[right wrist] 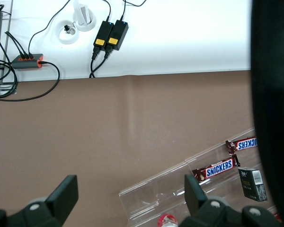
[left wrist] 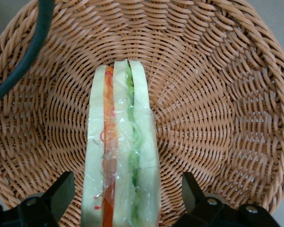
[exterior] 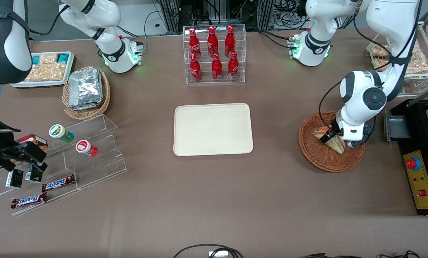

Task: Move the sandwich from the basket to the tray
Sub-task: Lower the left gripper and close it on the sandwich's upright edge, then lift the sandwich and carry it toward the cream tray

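Sandwich (left wrist: 120, 151): triangular wedge in clear wrap, white bread with orange, red and green filling layers showing as stripes along its cut face. It stands on edge in the basket, not lying flat on a bread face.
Sandwich axis: in the wrist view the stripes run lengthwise from between the fingers toward the basket's middle. In the front view the visible tip (exterior: 337, 145) points toward the front camera and slightly away from the tray.
Basket (exterior: 312, 150): round, reddish-brown wicker, at the working arm's end of the table; the sandwich is its only visible content.
Gripper (left wrist: 128, 194): low inside the basket, fingers (left wrist: 61, 189) spread to either side of the sandwich, a gap showing on each side between pad and bread; open, gripping nothing.
Step in hand: judged as the approach to the grasp, fingers straddling the wedge, not yet closed.
Next move calls for: closing across the two bread faces, gently since the wedge looks soft, then lifting clear of the basket rim and carrying to the tray.
Tray (exterior: 213, 129): cream-beige, rectangular, rounded corners, mid-table, well apart from the basket, nothing on it.
Bottle rack (exterior: 214, 53): clear stand of red bottles, farther from the front camera than the tray.
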Robot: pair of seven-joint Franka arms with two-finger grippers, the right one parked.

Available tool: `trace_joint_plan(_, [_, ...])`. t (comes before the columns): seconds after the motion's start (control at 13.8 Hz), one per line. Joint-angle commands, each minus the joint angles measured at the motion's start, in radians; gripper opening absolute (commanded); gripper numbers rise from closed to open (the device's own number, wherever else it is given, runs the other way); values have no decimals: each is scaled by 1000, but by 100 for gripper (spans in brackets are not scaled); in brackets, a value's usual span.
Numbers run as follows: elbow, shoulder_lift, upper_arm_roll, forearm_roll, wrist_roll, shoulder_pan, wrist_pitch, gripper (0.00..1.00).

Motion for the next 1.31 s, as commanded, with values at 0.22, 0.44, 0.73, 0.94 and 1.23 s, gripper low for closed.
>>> trace_joint_plan(0.22, [-4,-4,-1,14,-22,16,15,0])
trace_joint_plan(0.44, [0,-11,-1,14,-23,16,8,0])
trace_joint_plan(0.73, [63,-108,-4,20,-5,15,-193,0])
trace_joint_plan(0.94, [243,-126,-31,19,-3,-17,-435,0])
trace_joint_plan(1.23, [374,-120,-155,8,-6,-31,-537,0])
